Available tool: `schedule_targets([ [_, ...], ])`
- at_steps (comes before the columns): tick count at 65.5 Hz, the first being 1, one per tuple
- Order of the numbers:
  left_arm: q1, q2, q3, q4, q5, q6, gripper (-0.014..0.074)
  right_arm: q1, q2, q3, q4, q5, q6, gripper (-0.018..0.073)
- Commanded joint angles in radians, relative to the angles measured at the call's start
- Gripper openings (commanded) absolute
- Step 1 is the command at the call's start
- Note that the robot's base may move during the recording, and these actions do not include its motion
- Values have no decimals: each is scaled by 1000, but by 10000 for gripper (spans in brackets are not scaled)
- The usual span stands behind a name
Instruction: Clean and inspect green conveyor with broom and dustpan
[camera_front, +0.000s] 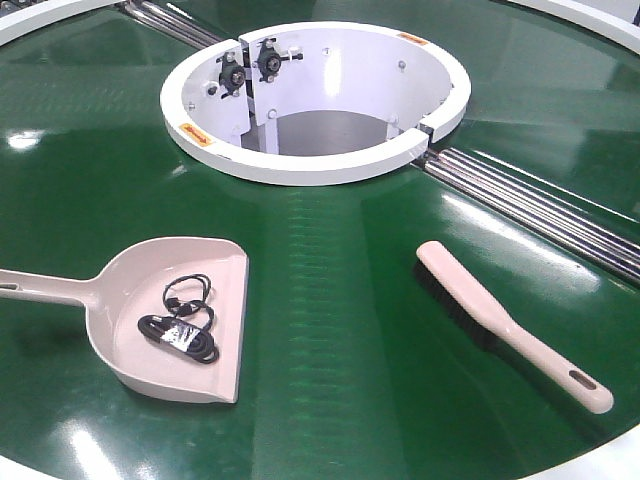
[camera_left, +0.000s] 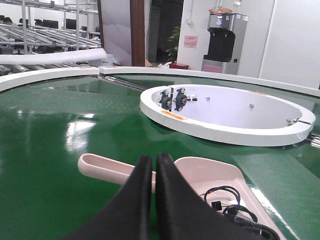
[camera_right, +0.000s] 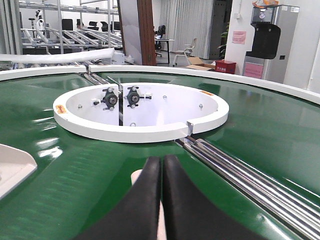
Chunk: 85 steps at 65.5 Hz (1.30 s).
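Left gripper (camera_left: 153, 165): black fingers pressed together, pointing toward 12 o'clock. Right gripper (camera_right: 162, 165): fingers likewise closed, pointing 12 o'clock.

The green conveyor (camera_front: 330, 290) is a glossy dark-green curved belt with white outer rims, a white central ring (camera_front: 315, 100) and silver roller rods (camera_front: 540, 205) running out from the ring. The dustpan (camera_front: 175, 315), beige-pink with raised side walls, lies flat on the belt at the left, its long handle pointing left and its open mouth facing right. The broom (camera_front: 505, 322), slim and beige with short black bristles, lies well apart at the right, its slotted handle end toward the near rim.
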<state>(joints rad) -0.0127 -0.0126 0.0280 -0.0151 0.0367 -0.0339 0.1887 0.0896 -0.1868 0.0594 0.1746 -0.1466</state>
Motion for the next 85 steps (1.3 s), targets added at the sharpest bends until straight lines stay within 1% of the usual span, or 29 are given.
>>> schedule_targets([
  [1,-1,-14,9,-1,-71,-8,-7,-32,20,-26,-42,-67,-22,-8],
  [10,-1,-14,9,-1,-71,-8,-7,-132,20,-26,-59,-38,-14,-8],
  [14,-1,-14,9,-1,-71,-8,-7,-157,20,-25,-59,-15,-14,-8],
  [20,-1,-14,9,-1,-71,-8,-7,-146,0,16,-85,-45,-10,-8],
  [27,-1,-14,9,-1,-71,-8,-6,-119,-46,98,-86,-109,-2,-8],
  [34,-1,-14,9,-1,-71,-8,-8,-102,-88,149,-88,-133,55,-8],
  [39,-1,-14,9,-1,-71,-8,-7,-102,-113,180,-92,-134,97,-8],
  [46,-1,-14,9,-1,-71,-8,-7,-103,-112,218,-103,-175,138,-8],
  [68,-1,-14,9,-1,-71,-8,-6,-103,-112,218,-128,-184,171,-8],
  [85,-1,-14,9,-1,-71,-8,-6,-104,-112,218,-132,-184,172,-8],
])
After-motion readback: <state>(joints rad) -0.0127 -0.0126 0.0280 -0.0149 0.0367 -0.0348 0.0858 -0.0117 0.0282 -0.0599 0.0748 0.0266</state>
